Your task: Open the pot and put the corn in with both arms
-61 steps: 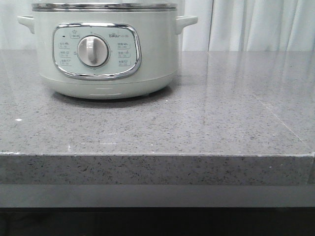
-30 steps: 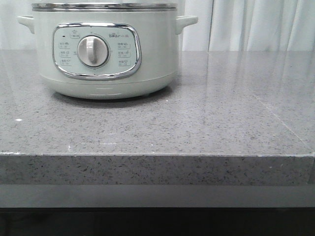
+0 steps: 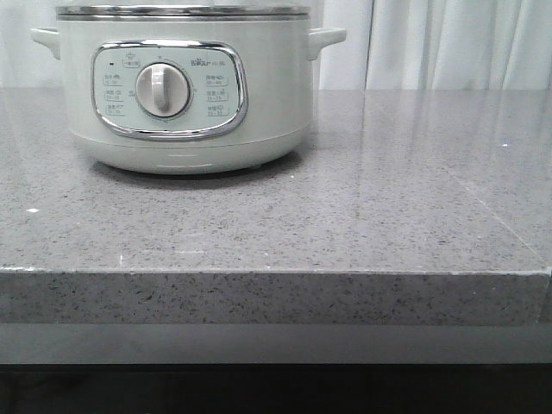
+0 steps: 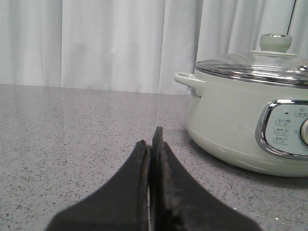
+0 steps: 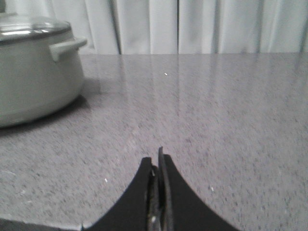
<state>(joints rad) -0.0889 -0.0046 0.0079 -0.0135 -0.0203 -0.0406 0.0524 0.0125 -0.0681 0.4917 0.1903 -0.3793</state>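
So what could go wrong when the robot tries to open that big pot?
The glass lid on the pot has only a small knob, so it might slip and drop. Both the left gripper and right gripper are shut, so they must open first. No corn shows anywhere.

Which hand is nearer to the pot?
Probably the left hand: the pot looms large beside it. From the right hand the pot sits farther off. Both are shut, touching nothing.

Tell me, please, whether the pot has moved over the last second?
No. In the front view the pot sits at the same spot against the curtain and the table edge.
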